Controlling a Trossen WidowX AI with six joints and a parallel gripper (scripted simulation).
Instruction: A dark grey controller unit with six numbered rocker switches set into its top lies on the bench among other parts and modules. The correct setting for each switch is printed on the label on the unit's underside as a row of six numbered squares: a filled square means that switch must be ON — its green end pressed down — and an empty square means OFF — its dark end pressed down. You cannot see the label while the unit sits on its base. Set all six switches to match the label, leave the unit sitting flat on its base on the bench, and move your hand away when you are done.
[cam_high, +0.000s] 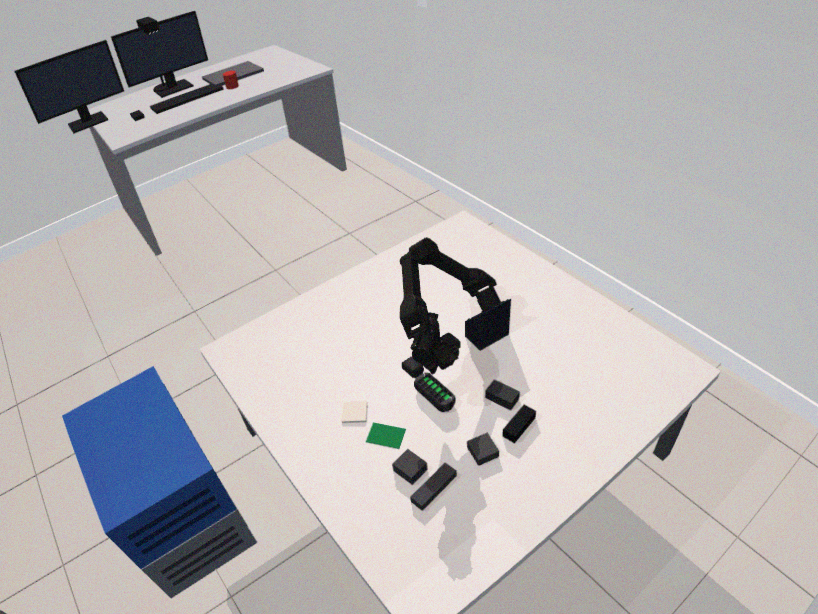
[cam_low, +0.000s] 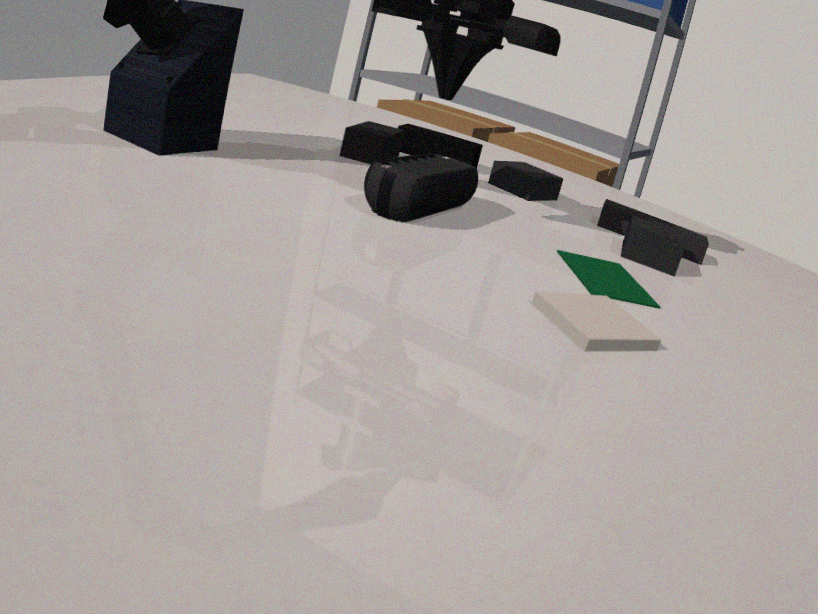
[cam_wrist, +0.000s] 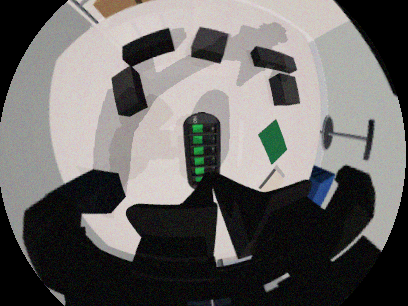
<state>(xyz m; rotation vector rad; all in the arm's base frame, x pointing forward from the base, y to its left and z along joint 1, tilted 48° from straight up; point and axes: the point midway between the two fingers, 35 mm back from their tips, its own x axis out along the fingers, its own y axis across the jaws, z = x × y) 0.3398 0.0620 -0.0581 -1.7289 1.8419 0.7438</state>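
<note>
Glossy off-white bench (cam_high: 277, 370) (cam_low: 198, 422) (cam_wrist: 75, 85), faint reflections; beige tiled floor (cam_high: 218, 224), plain grey wall. Dark grey rounded-end controller unit (cam_high: 434, 392) (cam_low: 422, 190) (cam_wrist: 202, 145) sits upright on it, green-and-dark rockers up. Black tapered gripper (cam_low: 447, 97) (cam_wrist: 210, 176) is above it, fingertips together, nothing between. Thin flat green rectangle (cam_high: 385, 435) (cam_low: 607, 277) (cam_wrist: 273, 141) lies beside beige square slab (cam_high: 354, 412) (cam_low: 594, 318) (cam_wrist: 275, 176).

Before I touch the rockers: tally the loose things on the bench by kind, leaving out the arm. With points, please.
Controller unit (cam_high: 434, 392) (cam_low: 442, 188) (cam_wrist: 202, 145): 1
Plain dark blocks (cam_high: 502, 394) (cam_high: 519, 423) (cam_high: 483, 448) (cam_high: 409, 466) (cam_high: 433, 486) (cam_low: 371, 140) (cam_low: 449, 142) (cam_low: 526, 181) (cam_low: 614, 214) (cam_low: 650, 245) (cam_wrist: 129, 91) (cam_wrist: 148, 46) (cam_wrist: 210, 44) (cam_wrist: 273, 59) (cam_wrist: 284, 90): 5
Flat green card (cam_high: 385, 435) (cam_low: 609, 278) (cam_wrist: 273, 141): 1
Flat cream tile (cam_high: 354, 412) (cam_low: 597, 317) (cam_wrist: 275, 178): 1
Total: 8
</note>
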